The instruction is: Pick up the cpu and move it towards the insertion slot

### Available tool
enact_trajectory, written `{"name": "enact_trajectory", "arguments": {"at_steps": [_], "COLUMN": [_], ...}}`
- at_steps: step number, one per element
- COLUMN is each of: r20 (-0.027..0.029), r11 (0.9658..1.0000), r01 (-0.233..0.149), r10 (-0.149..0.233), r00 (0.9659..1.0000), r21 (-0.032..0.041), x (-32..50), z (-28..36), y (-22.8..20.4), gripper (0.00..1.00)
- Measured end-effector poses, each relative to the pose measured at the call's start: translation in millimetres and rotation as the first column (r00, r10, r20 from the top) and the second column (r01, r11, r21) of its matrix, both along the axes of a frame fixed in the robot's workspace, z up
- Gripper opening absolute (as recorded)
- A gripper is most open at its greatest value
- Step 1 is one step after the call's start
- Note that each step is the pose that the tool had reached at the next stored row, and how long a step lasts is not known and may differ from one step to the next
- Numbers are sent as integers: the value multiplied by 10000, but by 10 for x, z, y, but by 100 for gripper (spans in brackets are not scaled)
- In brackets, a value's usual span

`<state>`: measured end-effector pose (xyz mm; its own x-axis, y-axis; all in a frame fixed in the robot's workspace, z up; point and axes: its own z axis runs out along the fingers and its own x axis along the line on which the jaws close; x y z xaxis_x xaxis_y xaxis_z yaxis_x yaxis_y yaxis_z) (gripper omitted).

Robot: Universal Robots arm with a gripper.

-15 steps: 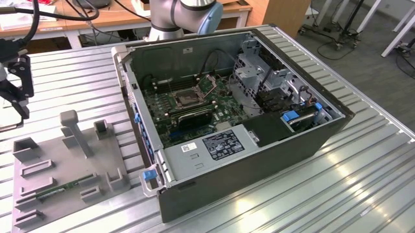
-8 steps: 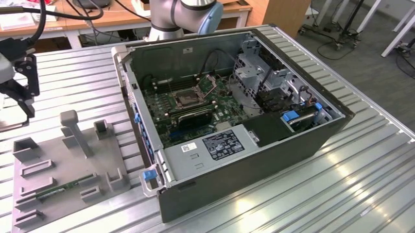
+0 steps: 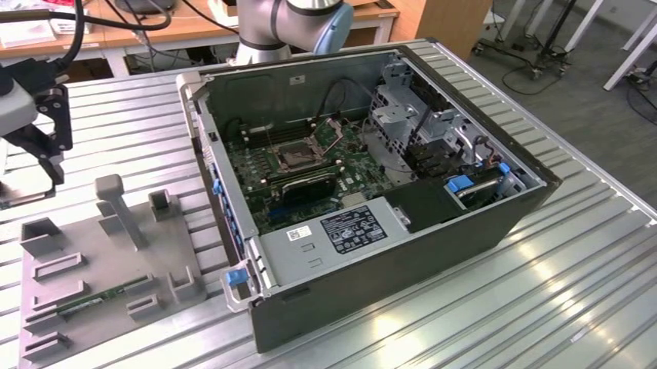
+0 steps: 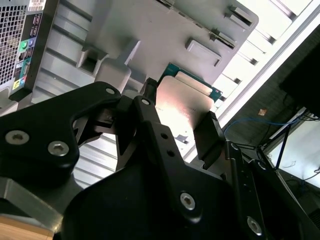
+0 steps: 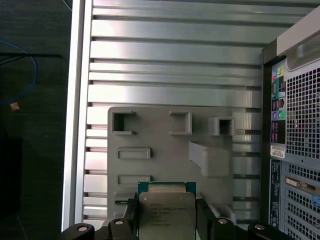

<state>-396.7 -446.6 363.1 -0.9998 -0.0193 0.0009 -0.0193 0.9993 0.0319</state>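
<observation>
In both wrist views the cpu (image 5: 166, 202) (image 4: 181, 95), a flat square chip with a silvery face and a green rim, sits between my two black fingers. My gripper (image 5: 167, 215) (image 4: 180, 110) is shut on it and holds it well above the grey tray (image 5: 150, 170). In the exterior view my gripper (image 3: 49, 161) hangs at the far left, over the tray's back end. The insertion slot (image 3: 298, 157), a dark square in a silvery bracket, lies on the green board inside the open computer case (image 3: 411, 254), off to the exterior view's right of my gripper.
The grey tray (image 3: 92, 261) has raised posts and pockets, and a green memory stick (image 3: 103, 296) lies in one of them. The case wall (image 3: 211, 177) stands between the tray and the board. Everything rests on a ribbed metal table (image 3: 575, 292).
</observation>
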Motion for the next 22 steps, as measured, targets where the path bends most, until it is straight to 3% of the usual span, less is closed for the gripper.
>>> {"name": "enact_trajectory", "arguments": {"at_steps": [13,22], "r20": [-2,-1], "r11": [10000,10000], "r01": [-1,0], "r10": [1,0], "r00": [10000,10000], "r21": [-2,-1], "x": [29,117], "z": [1,0], "y": [0,0], "gripper": [54,54]}}
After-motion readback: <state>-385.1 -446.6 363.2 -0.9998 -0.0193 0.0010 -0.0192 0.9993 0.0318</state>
